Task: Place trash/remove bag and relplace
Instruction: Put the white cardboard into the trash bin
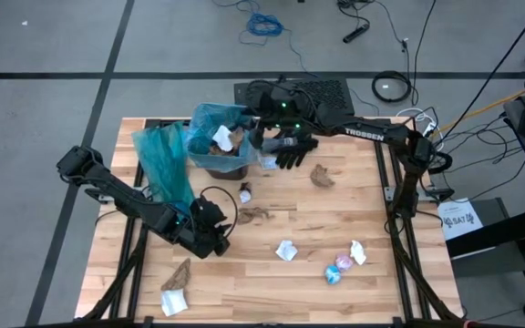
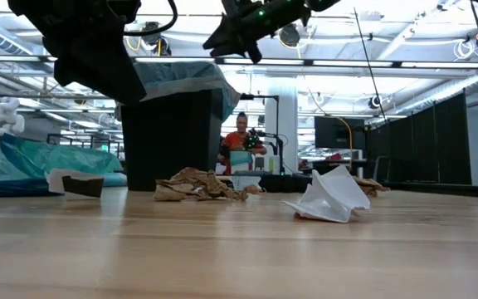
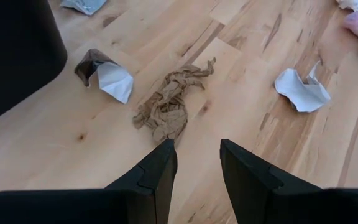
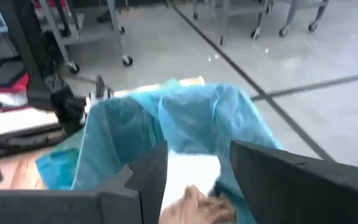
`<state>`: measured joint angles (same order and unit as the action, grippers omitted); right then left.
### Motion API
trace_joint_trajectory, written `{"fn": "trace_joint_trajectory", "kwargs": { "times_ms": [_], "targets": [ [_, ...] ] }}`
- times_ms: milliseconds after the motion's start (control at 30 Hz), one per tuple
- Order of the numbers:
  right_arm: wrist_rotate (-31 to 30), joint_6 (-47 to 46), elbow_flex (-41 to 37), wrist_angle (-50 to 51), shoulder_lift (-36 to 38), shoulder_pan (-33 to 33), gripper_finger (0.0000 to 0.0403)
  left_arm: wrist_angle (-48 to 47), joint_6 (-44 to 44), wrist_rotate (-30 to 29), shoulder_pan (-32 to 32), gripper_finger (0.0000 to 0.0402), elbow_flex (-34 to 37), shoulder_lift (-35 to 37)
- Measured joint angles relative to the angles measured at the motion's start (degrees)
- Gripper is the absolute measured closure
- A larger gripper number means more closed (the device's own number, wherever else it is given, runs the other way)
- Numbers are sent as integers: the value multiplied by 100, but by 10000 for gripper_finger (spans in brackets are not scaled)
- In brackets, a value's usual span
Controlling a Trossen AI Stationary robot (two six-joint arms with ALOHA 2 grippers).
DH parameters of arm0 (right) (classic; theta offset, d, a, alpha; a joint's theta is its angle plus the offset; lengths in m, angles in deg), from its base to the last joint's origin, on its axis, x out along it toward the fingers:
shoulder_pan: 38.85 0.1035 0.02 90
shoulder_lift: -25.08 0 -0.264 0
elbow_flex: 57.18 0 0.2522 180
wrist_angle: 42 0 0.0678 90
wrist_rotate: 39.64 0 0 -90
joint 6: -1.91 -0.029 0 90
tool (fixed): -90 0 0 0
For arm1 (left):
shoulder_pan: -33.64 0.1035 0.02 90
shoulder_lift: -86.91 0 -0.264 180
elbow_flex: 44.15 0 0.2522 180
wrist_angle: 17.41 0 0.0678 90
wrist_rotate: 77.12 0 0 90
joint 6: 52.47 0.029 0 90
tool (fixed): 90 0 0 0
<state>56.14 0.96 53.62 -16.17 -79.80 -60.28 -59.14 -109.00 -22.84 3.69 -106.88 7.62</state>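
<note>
Left gripper (image 1: 219, 239), jaws parted and gripping nothing, is hovering near a brown paper scrap (image 1: 255, 215). Blue-lined bin (image 1: 210, 128) is holding white and brown trash (image 1: 225, 138). Right gripper (image 1: 264, 121), jaws apart, is hanging over it. More scraps (image 1: 286, 250) are lying on the table (image 1: 372, 219).

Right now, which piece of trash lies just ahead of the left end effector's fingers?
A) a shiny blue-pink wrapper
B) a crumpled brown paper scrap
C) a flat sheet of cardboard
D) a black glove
B: in the left wrist view the crumpled brown paper scrap lies on the table just past the left end effector, whose fingers stand apart and empty.
</note>
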Motion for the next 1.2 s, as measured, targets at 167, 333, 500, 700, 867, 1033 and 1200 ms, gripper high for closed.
{"fn": "trace_joint_trajectory", "kwargs": {
  "times_ms": [167, 333, 500, 700, 867, 1033, 1200],
  "targets": [
    [0, 68, 2, 801, 99, 1, 243, -89, 28, 107, 0, 272, 0, 0],
    [15, 176, 2, 2032, 335, 25, 252, -574, -15, 472, -2, 272, 0, -2],
    [-15, 314, 2, 3290, 472, 210, 258, -597, -8, 441, 3, 272, 0, -2],
    [-271, 317, 0, 4211, 533, 609, 261, -452, -15, 479, 7, 272, 0, -2],
    [-612, 259, -2, 4786, 662, 1006, 261, -366, -15, 508, 7, 272, 0, -2],
    [-1064, -43, -4, 5132, 982, 1496, 261, -379, -18, 512, 6, 272, 0, -2],
    [-1825, -565, -657, 5106, 1722, 2145, 261, -377, -35, 548, -7, 272, 0, -2]
  ]
}}
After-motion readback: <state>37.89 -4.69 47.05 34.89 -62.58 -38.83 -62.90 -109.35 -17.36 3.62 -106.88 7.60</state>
